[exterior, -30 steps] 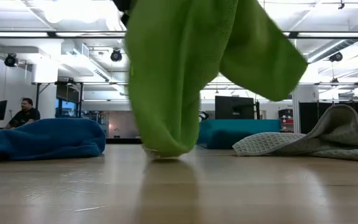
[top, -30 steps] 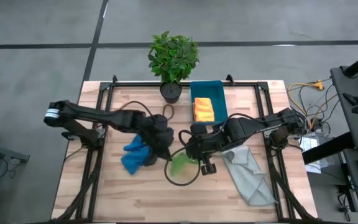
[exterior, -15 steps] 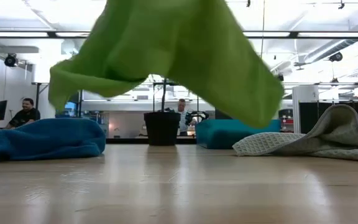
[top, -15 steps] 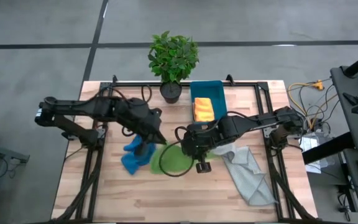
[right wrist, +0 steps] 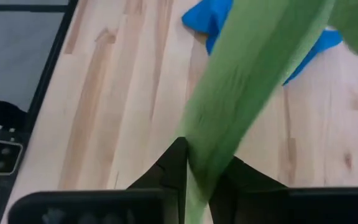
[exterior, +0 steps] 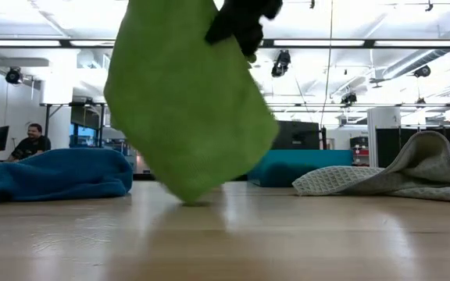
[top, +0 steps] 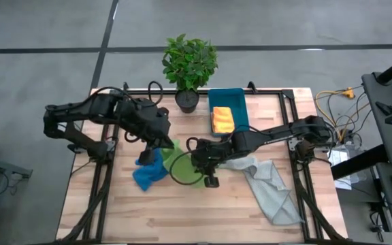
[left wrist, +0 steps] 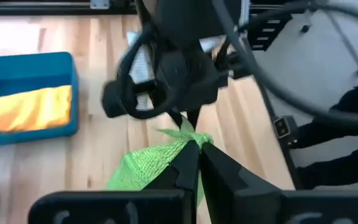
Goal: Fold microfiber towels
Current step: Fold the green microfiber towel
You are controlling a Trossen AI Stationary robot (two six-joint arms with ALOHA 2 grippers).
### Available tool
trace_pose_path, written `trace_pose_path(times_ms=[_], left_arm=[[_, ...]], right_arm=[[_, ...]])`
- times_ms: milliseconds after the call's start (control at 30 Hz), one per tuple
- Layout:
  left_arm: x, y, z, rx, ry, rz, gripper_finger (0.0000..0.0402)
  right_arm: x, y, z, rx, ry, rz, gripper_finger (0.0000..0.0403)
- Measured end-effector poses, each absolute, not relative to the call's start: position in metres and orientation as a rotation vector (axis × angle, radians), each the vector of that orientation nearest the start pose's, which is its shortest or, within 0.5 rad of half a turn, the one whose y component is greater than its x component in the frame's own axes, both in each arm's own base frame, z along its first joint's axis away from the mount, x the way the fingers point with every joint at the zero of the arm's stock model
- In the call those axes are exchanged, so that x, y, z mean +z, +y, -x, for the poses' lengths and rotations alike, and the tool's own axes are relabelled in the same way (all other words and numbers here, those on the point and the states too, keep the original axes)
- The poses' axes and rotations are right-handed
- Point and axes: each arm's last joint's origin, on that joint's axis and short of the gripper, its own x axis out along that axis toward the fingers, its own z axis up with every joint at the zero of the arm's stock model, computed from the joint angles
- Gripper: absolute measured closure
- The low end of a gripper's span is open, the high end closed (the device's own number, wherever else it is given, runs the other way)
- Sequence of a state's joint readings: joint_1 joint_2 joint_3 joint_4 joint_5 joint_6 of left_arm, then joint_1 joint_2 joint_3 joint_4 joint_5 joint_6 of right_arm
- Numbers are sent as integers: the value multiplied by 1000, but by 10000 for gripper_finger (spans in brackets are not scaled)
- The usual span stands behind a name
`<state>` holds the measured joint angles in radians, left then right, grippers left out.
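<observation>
You've got one towel (top: 180,162) hanging mid-table between the left gripper (top: 165,145) and right gripper (top: 194,158), its bottom edge touching the table (top: 203,218). Just to its left another towel (top: 147,171) lies heaped. To the right lies the largest towel (top: 271,187). Behind sits the bin (top: 239,102), a fourth towel (top: 222,119) inside, the potted plant (top: 189,68) beside it.

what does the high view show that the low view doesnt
Only the high view shows the potted plant, the orange towel inside the teal bin, and both arms: the left pincer and right pincer each grip the lime green towel.

Only the low view shows the room behind, with a seated person, and that the towel's lower end touches the table.

Both show the lime green towel, the blue towel and the grey towel.
</observation>
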<state>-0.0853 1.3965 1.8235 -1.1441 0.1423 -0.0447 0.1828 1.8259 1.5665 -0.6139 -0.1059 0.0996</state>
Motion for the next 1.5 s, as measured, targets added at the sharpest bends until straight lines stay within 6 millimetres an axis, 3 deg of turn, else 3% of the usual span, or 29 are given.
trace_pose_path(times_ms=[200,433,633,833,1167,1367,1500], left_arm=[[469,-23,-237,-178,687,53,402],[469,-23,-234,-178,698,45,402],[463,-21,-229,-135,780,31,402],[459,-20,-227,-111,827,2,402],[457,-17,-227,-53,834,-84,401],[454,-18,-228,-67,849,-57,401],[449,-24,-230,-122,888,38,401]], right_arm=[[251,76,-392,217,879,-98,365],[223,74,-386,197,896,-134,367],[213,73,-372,189,975,-129,393],[250,69,-347,171,965,-115,395],[337,51,-269,123,908,-114,395],[360,53,-242,125,890,-188,395],[366,68,-234,194,916,-219,395]])
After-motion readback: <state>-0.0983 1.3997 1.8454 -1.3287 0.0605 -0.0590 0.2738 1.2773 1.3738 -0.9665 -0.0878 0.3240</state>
